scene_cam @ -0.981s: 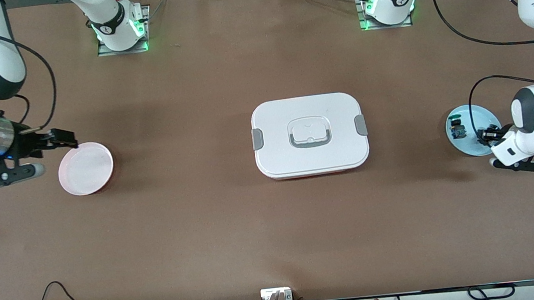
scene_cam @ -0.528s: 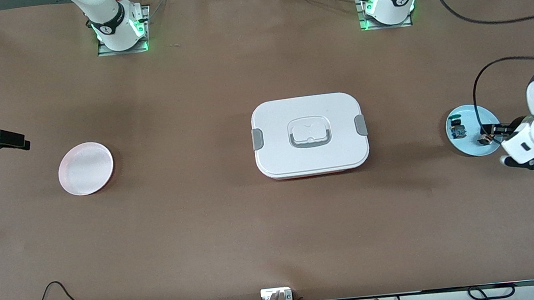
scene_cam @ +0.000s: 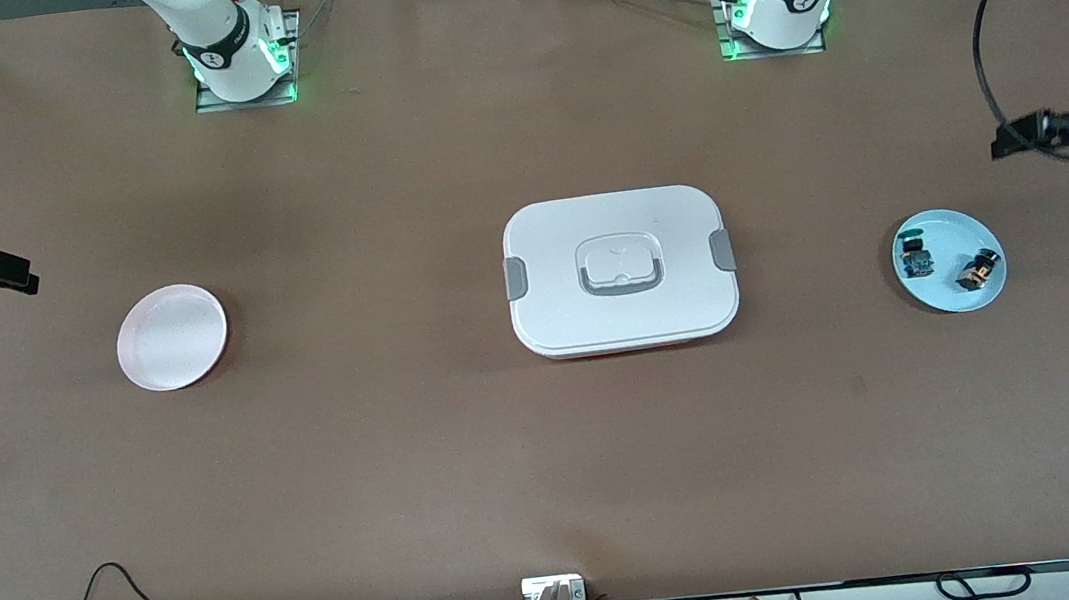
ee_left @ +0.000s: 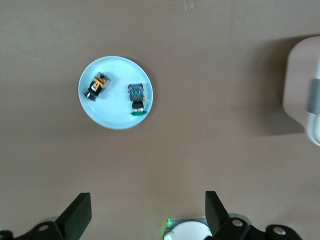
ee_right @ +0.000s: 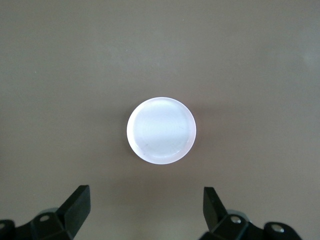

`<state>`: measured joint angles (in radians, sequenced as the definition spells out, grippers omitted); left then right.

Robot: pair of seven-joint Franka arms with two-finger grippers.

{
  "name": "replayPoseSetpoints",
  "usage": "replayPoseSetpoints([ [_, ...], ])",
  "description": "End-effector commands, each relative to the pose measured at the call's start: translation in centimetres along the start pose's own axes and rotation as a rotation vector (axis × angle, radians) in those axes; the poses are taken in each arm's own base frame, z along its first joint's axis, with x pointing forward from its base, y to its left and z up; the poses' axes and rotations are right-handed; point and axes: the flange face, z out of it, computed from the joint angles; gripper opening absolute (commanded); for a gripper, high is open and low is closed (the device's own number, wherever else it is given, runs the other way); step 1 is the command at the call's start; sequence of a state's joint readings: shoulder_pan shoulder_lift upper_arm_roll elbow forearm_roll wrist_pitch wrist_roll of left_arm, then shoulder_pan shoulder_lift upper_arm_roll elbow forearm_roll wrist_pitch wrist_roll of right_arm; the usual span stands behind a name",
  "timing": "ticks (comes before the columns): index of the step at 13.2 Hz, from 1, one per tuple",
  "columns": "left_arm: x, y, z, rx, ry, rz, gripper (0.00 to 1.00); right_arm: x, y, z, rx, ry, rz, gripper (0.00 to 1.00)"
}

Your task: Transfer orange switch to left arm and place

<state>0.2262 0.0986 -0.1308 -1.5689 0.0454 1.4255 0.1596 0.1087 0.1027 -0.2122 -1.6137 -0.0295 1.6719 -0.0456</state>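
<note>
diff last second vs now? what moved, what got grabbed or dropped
Both arms pulled back. The left gripper rose off the blue plate, jaws open and empty; the orange switch lies on that plate beside the green-capped part. The right gripper backed away from the pink plate, jaws open. Nothing was grabbed. Box and both plates unmoved.

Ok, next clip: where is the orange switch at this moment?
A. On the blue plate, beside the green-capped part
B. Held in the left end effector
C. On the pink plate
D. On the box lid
A. The orange switch lies on the blue plate beside the green-capped part; the left end effector is open and holds nothing.
</note>
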Motion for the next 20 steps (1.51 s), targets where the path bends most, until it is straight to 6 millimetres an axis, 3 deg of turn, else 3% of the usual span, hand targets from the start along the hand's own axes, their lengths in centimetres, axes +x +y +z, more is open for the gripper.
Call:
replayPoseSetpoints([
  [1, -1.3, 2.6, -4.0, 0.009, 0.090, 0.010, 1.00, -2.0, -0.2, 0.6, 0.011, 0.028, -0.010, 1.00],
  [3, 0.3, 2.3, -5.8, 0.002, 0.128, 0.016, 1.00, -2.1, -0.9, 0.4, 0.025, 0.028, -0.012, 1.00],
  [11, -1.5, 4.0, -6.3, -0.063, 0.081, -0.029, 1.00, -2.2, -3.2, -1.0, 0.023, 0.032, -0.053, 1.00],
  [13, -3.0, 6.2, -5.7, -0.046, 0.063, -0.041, 1.00, -2.1, -3.1, -1.0, 0.024, 0.032, -0.050, 1.00],
  [14, -3.5, 8.5, -5.1, -0.029, 0.056, -0.049, 1.00, -2.0, -3.3, -0.7, 0.023, 0.029, -0.053, 1.00],
  [16, -4.1, 9.1, -4.7, -0.020, 0.065, -0.069, 1.00, -1.6, -3.4, -0.3, 0.021, 0.031, -0.053, 1.00],
  [18, -4.4, 8.7, -4.2, -0.021, 0.074, -0.077, 1.00, -1.5, -3.3, -1.1, 0.020, 0.042, -0.055, 1.00],
  [20, -4.6, 8.4, -2.7, -0.024, 0.091, -0.082, 1.00, -1.5, -3.1, -1.3, 0.020, 0.043, -0.057, 1.00],
])
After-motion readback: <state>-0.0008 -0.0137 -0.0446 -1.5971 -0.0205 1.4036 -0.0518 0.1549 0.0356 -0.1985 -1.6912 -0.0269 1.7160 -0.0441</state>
